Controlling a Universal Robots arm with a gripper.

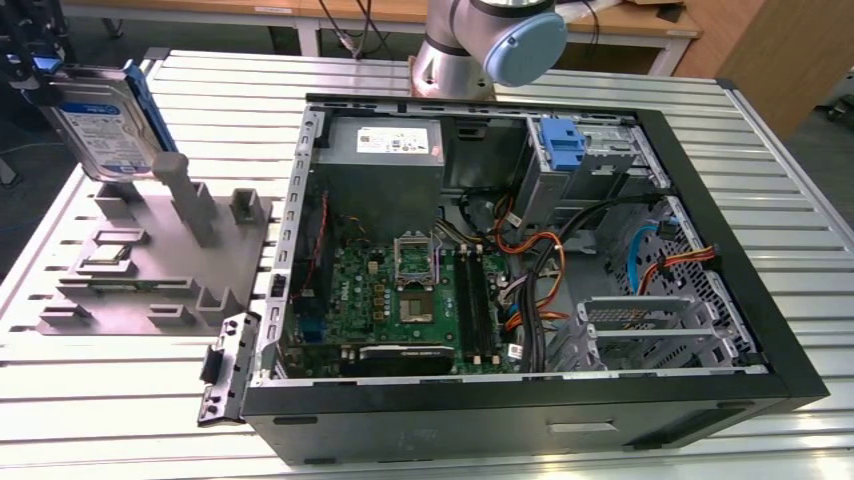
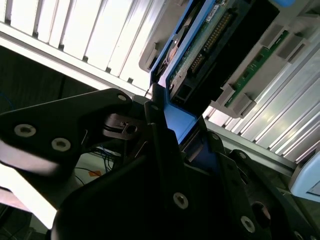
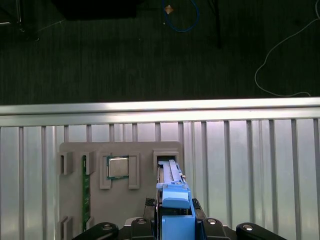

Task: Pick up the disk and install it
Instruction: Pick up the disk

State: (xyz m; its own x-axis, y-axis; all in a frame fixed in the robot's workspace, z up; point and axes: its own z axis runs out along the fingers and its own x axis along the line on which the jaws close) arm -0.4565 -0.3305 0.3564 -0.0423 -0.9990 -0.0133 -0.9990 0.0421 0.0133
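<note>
At the exterior view's far left, one flat silver-grey hard disk (image 1: 100, 125) with a white-and-blue label stands near upright, slightly tilted, over the grey moulded plastic fixture tray (image 1: 160, 262). It is outside the open black computer case (image 1: 534, 420). Two blue plastic rails (image 1: 156, 100), one per long edge. The black two-finger claw (image 2: 172, 127) is clamped on the disk's blue end in the second wrist view, with the green circuit-board underside facing that camera. Can't tell if the disk's lower edge clears the tray slot. On the tray: one square silver processor chip (image 3: 118, 167), one green memory stick (image 3: 86, 192) on edge. In the case: one upright blue plastic latch (image 1: 567, 145). One grey arm base (image 1: 487, 40) behind the case, cut off by the picture's edge.
</note>
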